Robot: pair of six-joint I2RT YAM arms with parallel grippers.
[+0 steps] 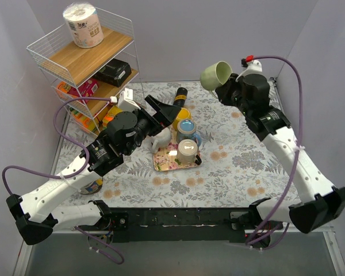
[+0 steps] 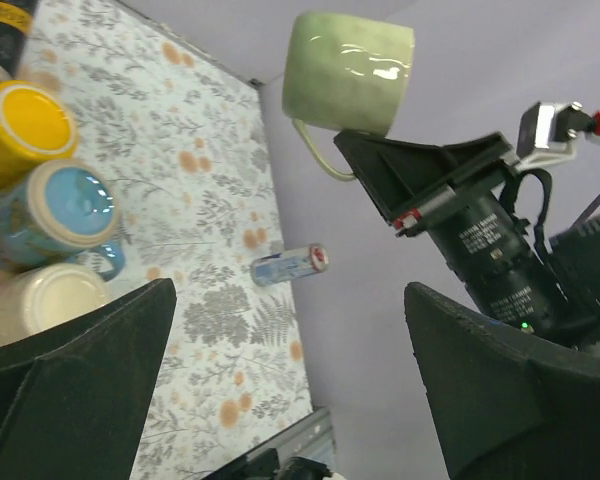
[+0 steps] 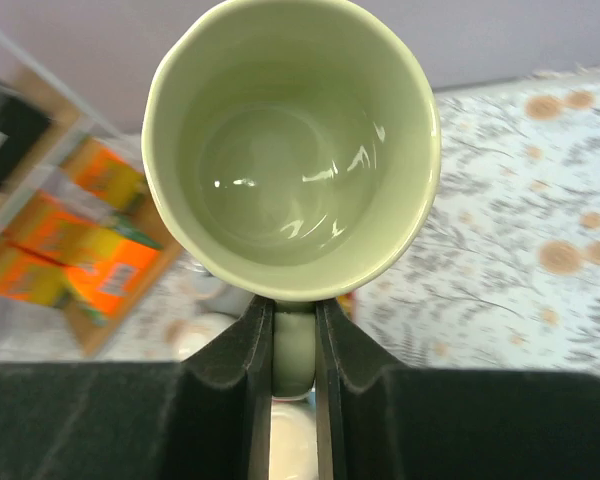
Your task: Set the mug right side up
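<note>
– Mug first: where is it?

– Off the table altogether, up in the air over the far side, well apart from the tray and its jars. It is tipped on its side, neither mouth-down nor upright.

– Who has it?

– The right gripper. Its wrist view shows both fingers pinched on the handle. The open mouth faces straight back at that camera, and the inside is empty.

– And the other one?

– The left gripper hangs above the end of the tray by the yellow-lidded jar. Its jaws are spread wide with nothing between them. Its camera sees the mug from the side, but it touches nothing.

– So which step is this?

– I'd judge it the middle of the turn: picked up, part rotated, not yet set down.

– What does the next move need?

– A further roll of the right wrist until the mouth points at the ceiling and the base is level. Then a descent onto a bare patch of the table, clear of the tray and the left gripper, with the base flat before the fingers part.

– Any risk?

– The hold is only on the thin handle, so the mug could swing in the pinch as its weight shifts. A slow roll seems wise.
</note>
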